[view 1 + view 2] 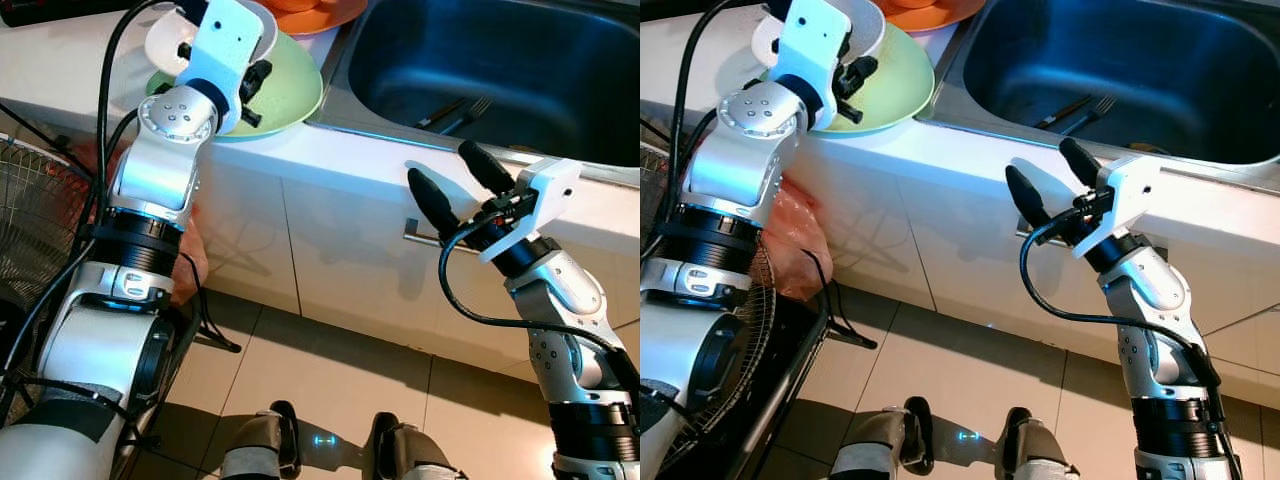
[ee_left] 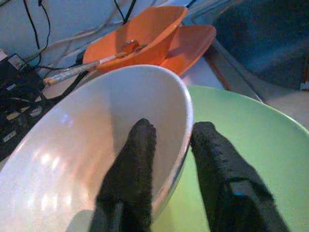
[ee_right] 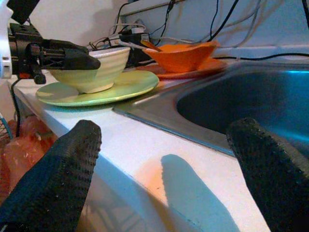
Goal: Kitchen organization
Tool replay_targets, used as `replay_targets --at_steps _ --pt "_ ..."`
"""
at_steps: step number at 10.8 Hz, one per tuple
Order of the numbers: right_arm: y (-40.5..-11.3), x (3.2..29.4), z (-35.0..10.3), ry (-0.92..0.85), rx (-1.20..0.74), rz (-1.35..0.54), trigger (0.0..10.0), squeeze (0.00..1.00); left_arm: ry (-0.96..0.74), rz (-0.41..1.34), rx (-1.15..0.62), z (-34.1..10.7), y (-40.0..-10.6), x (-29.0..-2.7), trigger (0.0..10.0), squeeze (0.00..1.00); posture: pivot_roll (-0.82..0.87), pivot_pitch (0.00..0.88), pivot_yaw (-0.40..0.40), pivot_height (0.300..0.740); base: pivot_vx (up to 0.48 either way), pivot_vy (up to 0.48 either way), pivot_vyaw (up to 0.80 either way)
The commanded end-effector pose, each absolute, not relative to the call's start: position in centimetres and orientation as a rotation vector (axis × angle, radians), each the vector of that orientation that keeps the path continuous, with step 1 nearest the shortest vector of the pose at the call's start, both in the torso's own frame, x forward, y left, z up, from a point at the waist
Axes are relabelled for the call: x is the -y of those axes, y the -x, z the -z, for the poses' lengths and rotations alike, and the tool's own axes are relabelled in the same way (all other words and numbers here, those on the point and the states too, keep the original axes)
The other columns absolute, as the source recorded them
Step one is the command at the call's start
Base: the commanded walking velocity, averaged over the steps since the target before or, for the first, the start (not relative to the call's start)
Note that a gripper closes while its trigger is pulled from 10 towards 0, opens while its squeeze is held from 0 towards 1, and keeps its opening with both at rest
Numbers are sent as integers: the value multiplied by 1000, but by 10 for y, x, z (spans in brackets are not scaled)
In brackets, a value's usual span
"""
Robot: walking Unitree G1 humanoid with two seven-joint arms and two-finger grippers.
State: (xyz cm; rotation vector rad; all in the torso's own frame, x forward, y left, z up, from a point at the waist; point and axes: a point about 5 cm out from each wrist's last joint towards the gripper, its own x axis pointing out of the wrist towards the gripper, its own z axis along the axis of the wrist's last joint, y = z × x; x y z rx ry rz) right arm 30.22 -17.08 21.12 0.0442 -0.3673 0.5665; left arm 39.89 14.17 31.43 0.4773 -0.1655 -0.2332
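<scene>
A white bowl [image 2: 87, 135] stands on a pale green plate [image 1: 290, 90] at the counter's left end, beside the sink. My left gripper [image 2: 174, 130] is shut on the white bowl's rim, one finger inside and the other outside against the wall. Behind them an orange bowl [image 2: 145, 38] with a utensil in it rests on an orange plate [image 3: 212, 65]. My right gripper [image 1: 442, 164] hangs open with nothing between its fingers, in front of the white counter edge below the sink.
The steel sink [image 1: 500, 60] holds a fork [image 1: 470, 108] and another utensil. Black cables [image 2: 19, 82] lie behind the dishes. A wire fan guard [image 1: 30, 210] and an orange plastic bag [image 1: 795, 240] sit on the floor at left. A cabinet handle [image 1: 420, 237] is behind the right gripper.
</scene>
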Motion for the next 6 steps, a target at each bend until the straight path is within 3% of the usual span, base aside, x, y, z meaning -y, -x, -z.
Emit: replay_targets --at_steps 1,6 --pt "-302 168 -213 -37 377 -586 10000 0 -486 227 186 -322 -399 -140 0 0 23 212 20 740 0 0 0" --pt "-302 167 -212 -36 372 -585 10000 0 -494 217 192 -324 -401 -139 0 0 27 216 19 740 0 0 0"
